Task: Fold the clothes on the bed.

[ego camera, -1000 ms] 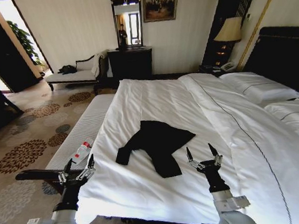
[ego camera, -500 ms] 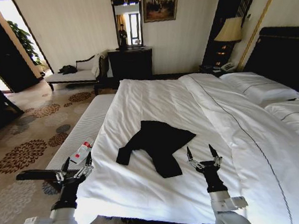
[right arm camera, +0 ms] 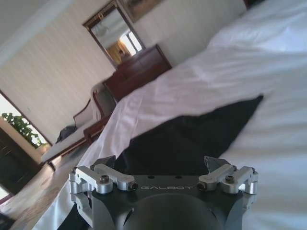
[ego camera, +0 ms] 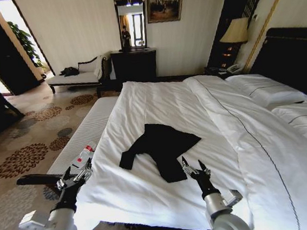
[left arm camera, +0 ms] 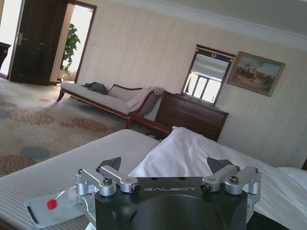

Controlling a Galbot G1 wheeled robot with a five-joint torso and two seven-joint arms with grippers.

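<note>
Beside bed: bottle (plastic).

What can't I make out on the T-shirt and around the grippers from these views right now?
- T-shirt: crumpled on the bed, so any lettering is hidden in its own folds in the head view.
- Its hem and one sleeve: cut off behind the right gripper body in the right wrist view.
- Small bottle near the left gripper: label too small to read; the gripper body hides part of it in the left wrist view.

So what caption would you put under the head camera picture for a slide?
Both open grippers, left and right, poised over the near edge of the bed, the right one just short of the crumpled black T-shirt.
</note>
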